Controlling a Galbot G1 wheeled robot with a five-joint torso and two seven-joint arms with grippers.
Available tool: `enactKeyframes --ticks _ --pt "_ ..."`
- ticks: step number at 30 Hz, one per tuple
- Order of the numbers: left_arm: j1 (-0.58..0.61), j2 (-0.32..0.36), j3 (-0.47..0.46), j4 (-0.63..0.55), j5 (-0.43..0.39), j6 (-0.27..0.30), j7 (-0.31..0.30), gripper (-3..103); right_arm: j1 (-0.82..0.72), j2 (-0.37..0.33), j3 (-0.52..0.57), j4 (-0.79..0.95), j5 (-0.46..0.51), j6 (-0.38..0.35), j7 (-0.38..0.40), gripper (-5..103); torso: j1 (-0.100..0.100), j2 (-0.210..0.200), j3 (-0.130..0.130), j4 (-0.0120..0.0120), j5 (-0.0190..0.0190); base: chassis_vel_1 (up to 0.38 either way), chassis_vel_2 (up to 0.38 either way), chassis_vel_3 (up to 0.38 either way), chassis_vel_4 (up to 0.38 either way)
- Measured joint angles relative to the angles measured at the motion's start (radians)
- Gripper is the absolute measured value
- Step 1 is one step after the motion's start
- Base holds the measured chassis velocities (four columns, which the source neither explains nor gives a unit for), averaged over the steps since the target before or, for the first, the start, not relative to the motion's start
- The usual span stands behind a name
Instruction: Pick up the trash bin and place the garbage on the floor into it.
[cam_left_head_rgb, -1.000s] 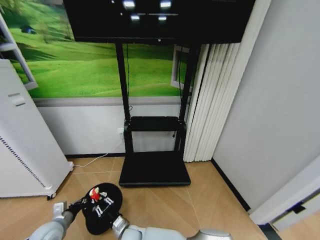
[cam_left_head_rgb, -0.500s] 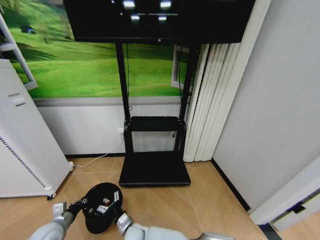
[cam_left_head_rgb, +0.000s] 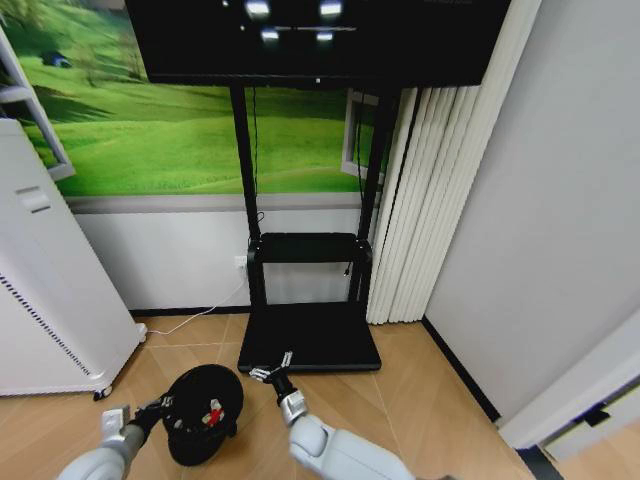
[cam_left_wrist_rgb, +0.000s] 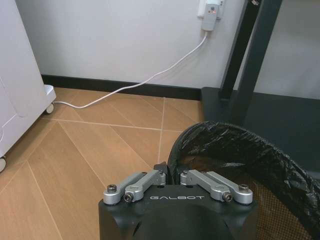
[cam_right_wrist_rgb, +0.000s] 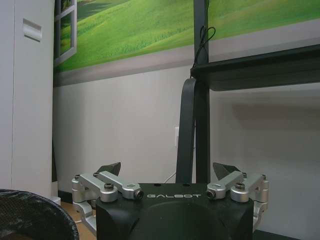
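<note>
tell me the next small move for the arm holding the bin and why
Probably the left gripper should lower the trash bin to the floor and let go. It is shut on the bin's rim, a red piece of garbage already lies inside, and the right gripper is open and empty, off to the bin's side.

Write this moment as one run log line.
left gripper: shut on round black trash bin rim | right gripper: open, empty | red item in bin

My right gripper (cam_right_wrist_rgb: 170, 172) hangs with fingers spread wide, facing the black stand (cam_right_wrist_rgb: 200, 120) and white wall (cam_right_wrist_rgb: 115, 130); the trash bin (cam_right_wrist_rgb: 35, 217) rim sits beside it.
</note>
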Motion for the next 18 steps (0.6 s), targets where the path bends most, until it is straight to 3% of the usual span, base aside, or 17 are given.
enactKeyframes --ticks 8,18 --pt "0.013 -0.014 -0.003 -0.008 0.02 -0.001 -0.003 7 -0.055 -0.007 0.02 0.021 -0.047 0.002 0.005 100 0.0 0.0 0.0 -0.0001 0.0 0.079 -0.181 -0.077 0.192" --pt "0.019 -0.036 -0.006 -0.009 0.039 -0.003 -0.003 7 -0.071 -0.023 0.033 0.028 -0.062 -0.004 0.011 100 0.0 0.0 0.0 0.0003 -0.0001 0.224 -0.244 -0.22 0.246"
